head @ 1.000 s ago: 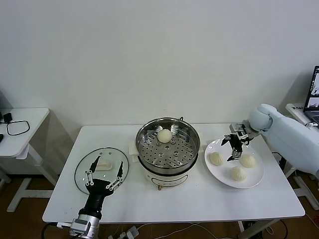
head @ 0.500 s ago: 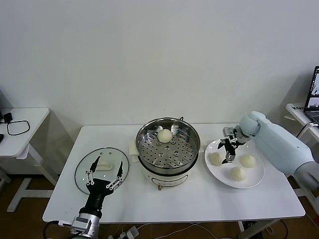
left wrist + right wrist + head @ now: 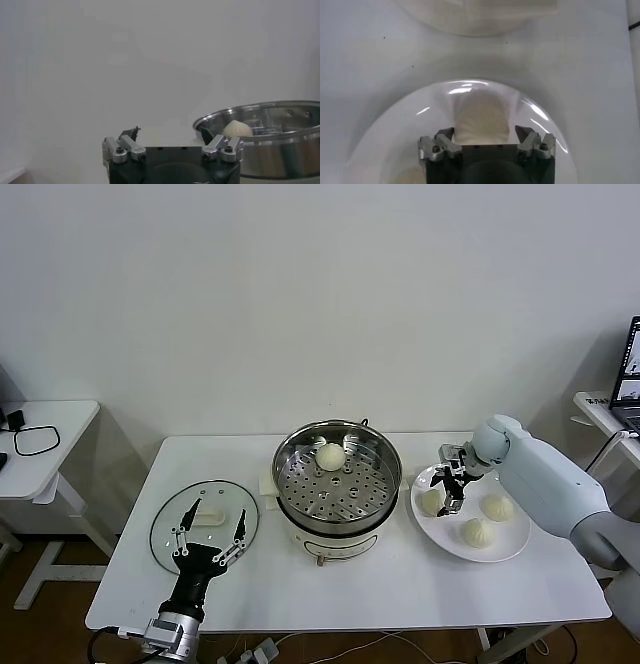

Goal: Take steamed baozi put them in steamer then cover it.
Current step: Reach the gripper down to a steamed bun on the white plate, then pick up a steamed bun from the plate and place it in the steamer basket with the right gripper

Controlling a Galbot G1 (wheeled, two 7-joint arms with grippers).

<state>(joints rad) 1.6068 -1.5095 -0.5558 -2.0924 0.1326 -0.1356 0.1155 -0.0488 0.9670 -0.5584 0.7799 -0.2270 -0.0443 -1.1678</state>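
A: Change? Count?
B: Right end effector (image 3: 447,491), fingers spread, has shifted left over the plate (image 3: 505,547)'s leftmost baozi (image 3: 432,502). Three baozi on plate, one in steamer (image 3: 337,474). Left end effector (image 3: 207,531) spread over lid (image 3: 165,524).

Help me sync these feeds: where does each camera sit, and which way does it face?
Head view: on the robot's head, looking forward and down at the table, steamer, plate, lid; both arms show.
Left wrist view: low, facing the steamer; left end effector shows.
Right wrist view: above the plate, looking down; open right end effector straddles a bun.
Head and left wrist views share the steamer's bun.
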